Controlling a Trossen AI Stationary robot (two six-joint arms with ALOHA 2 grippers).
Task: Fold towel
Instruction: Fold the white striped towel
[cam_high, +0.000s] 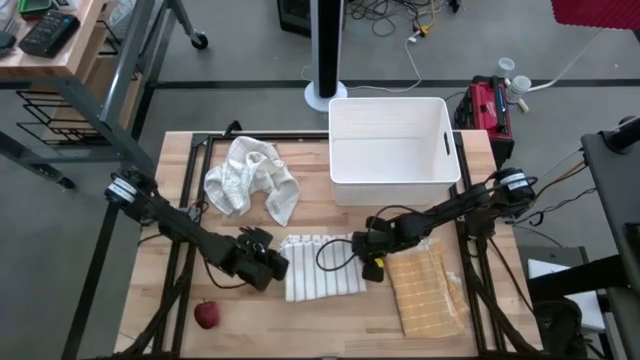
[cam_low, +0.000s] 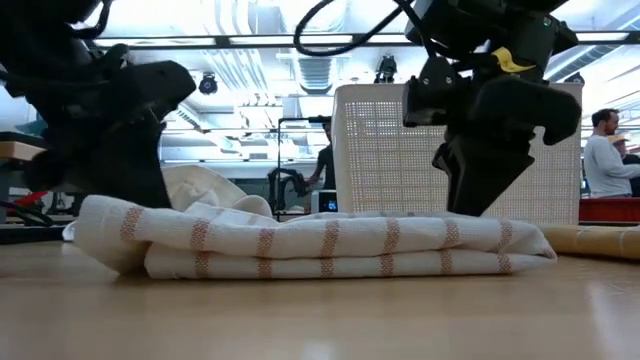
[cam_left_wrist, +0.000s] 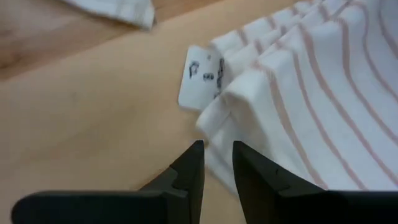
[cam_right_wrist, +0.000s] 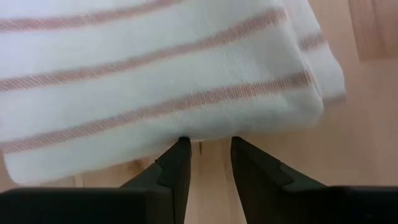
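Apple (cam_high: 207, 316): a small red one near the table's front left corner, well apart from the cloths.
Left gripper (cam_high: 268, 266): low at the left edge of the striped towel. In the left wrist view its fingertips (cam_left_wrist: 194, 157) stand a narrow gap apart with bare wood between them, just short of the towel's folded corner. Nothing is pinched.
Crumpled cloth (cam_high: 250, 178): white, bunched up at the back left of the table (cam_high: 180, 240), apart from the folded one.
Striped towel (cam_high: 322, 267): white with thin reddish stripes, lying folded in layers at the front middle of the table between the two grippers. The low view shows it (cam_low: 320, 245) flat, with stacked layers. A small white label (cam_left_wrist: 202, 78) sticks out at one corner.
Right gripper (cam_high: 368, 250): at the towel's right edge, low over the table. In the right wrist view its fingertips (cam_right_wrist: 180, 155) are slightly spread, their ends right at the towel's (cam_right_wrist: 155, 87) edge, with wood showing in the gap. They grip nothing.
White bin (cam_high: 392, 150): a plastic box at the back of the table, behind the towel.
Yellow cloth (cam_high: 425, 292): checked, lying flat at the front right, just beside the right gripper.
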